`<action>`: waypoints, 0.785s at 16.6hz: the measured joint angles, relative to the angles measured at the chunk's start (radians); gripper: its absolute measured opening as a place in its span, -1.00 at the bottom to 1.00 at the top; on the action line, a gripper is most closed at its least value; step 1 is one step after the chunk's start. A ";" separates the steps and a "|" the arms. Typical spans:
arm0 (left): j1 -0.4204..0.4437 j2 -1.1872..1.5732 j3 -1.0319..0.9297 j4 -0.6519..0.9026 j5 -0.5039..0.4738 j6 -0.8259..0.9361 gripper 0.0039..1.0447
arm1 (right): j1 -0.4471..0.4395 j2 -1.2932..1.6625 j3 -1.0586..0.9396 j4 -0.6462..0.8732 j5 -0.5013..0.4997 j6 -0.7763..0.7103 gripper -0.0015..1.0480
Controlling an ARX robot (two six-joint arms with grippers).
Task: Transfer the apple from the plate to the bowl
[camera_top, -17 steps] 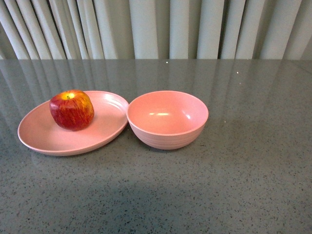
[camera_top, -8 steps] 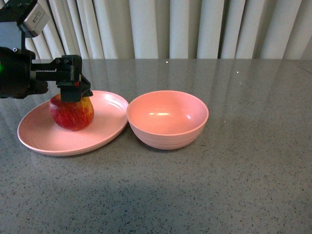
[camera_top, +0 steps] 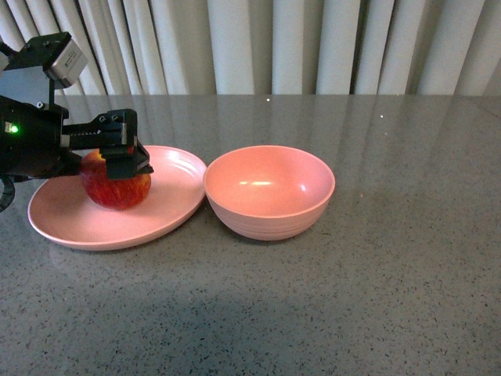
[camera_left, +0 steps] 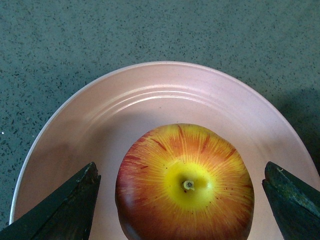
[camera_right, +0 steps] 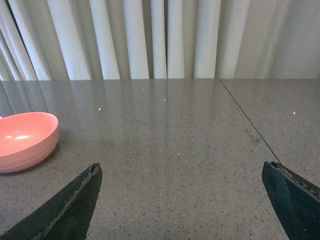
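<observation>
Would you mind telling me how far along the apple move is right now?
Done: the left end effector is placed around the apple, one finger on each side. In hand: the grasp. The left wrist view shows gaps on both sides, so it is open, and the apple sits on the plate. Left: close, lift, carry across, release into the empty bowl. The right end effector is open, away from both.

table: grey speckled stone-look tabletop [camera_top: 368, 298] is filling the foreground
backdrop: pale pleated fabric curtain [camera_top: 313, 47] is hanging behind its far edge
seam: thin dark line [camera_right: 247, 127] is crossing the tabletop, right wrist view
</observation>
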 joint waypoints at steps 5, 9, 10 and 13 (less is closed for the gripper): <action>-0.026 0.045 0.010 -0.033 -0.008 0.009 0.88 | 0.000 0.000 0.000 0.000 0.000 0.000 0.87; -0.031 0.057 0.010 -0.018 -0.036 0.062 0.31 | 0.000 0.000 0.000 0.000 0.000 0.000 0.87; -0.032 0.057 0.010 -0.016 -0.044 0.074 0.30 | 0.000 0.000 0.000 0.000 0.000 0.000 0.87; -0.036 0.013 0.010 -0.016 -0.063 0.117 0.28 | 0.000 0.000 0.000 0.000 0.000 0.000 0.87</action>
